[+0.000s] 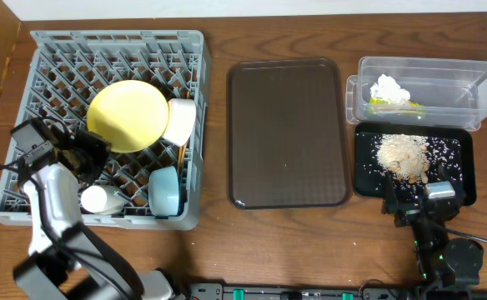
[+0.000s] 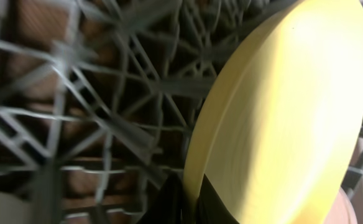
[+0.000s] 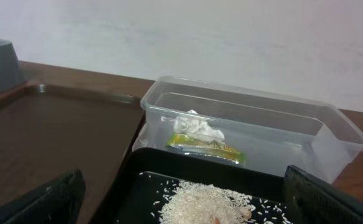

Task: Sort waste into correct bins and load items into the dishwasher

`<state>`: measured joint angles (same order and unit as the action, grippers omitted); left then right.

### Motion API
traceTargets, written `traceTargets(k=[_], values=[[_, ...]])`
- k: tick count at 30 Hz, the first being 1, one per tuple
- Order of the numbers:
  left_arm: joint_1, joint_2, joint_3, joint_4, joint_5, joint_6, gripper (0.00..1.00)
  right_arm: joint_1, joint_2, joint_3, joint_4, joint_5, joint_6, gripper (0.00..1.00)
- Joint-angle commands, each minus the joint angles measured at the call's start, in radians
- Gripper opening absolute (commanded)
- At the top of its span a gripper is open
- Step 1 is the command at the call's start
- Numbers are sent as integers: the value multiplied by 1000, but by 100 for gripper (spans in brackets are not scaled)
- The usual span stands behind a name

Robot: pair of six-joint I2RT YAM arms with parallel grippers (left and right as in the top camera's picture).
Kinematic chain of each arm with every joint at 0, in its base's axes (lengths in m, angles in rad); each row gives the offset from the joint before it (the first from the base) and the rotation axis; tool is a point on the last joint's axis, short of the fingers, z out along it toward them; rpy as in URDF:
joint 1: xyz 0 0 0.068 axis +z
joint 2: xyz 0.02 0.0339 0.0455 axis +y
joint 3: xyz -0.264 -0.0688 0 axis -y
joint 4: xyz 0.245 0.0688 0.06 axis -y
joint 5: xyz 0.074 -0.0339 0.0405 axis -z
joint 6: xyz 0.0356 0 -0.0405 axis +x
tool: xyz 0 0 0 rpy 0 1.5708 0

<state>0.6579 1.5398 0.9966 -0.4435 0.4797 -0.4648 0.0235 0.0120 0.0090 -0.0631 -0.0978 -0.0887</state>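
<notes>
Inventory as I count it: one dish rack (image 1: 118, 37) containing one plate (image 1: 127, 112), two bowls (one white bowl (image 1: 181, 119), one light-blue bowl (image 1: 166, 192)) and one cup (image 1: 100, 198). One brown serving tray (image 1: 287, 133). One clear tub (image 1: 456, 83). One black tray (image 1: 469, 162). One tissue (image 1: 391, 89), one wrapper (image 3: 206, 146), one rice heap (image 1: 404, 154).

The wooden tabletop (image 1: 218, 25) carries a grey dish rack (image 1: 118, 35) at the left and a dark brown tray (image 1: 287, 133) in the centre. At the upper right stands a clear tub (image 1: 469, 83), with a black tray (image 1: 369, 179) just below it.
</notes>
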Motion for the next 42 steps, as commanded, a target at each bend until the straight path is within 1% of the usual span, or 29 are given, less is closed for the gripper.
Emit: traceTargets(k=[1,3,6,10,16,21,26,31,35,42], values=[[-3,-106,-2,13,-174,97,7,-4,-5,-3,-1,-4,-10,99],[-3,-134,-2,13,-234,117,7,-4,-5,-3,-1,-4,-10,99],[-3,-157,-2,29,-242,117,7,-4,-5,-3,-1,-5,-10,99],[-13,-162,-2,75,-286,192,8,-3,-5,-3,-1,-5,-10,99],[-91,-162,-2,83,-453,277,8,-4,-5,-3,-1,-5,-10,99],[-200,-162,-2,91,-620,333,7,-3,-5,-3,-1,-4,-10,99],[-307,-162,-2,91,-789,364,8,-4,-5,-3,-1,-4,-10,99],[-375,-162,-2,90,-944,372,7,-4,-5,-3,-1,-5,-10,99],[-389,-162,-2,85,-1009,372,7,-4,-5,-3,-1,-4,-10,99],[-389,-162,-2,83,-1038,372,7,-3,-5,-3,-1,-5,-10,99]])
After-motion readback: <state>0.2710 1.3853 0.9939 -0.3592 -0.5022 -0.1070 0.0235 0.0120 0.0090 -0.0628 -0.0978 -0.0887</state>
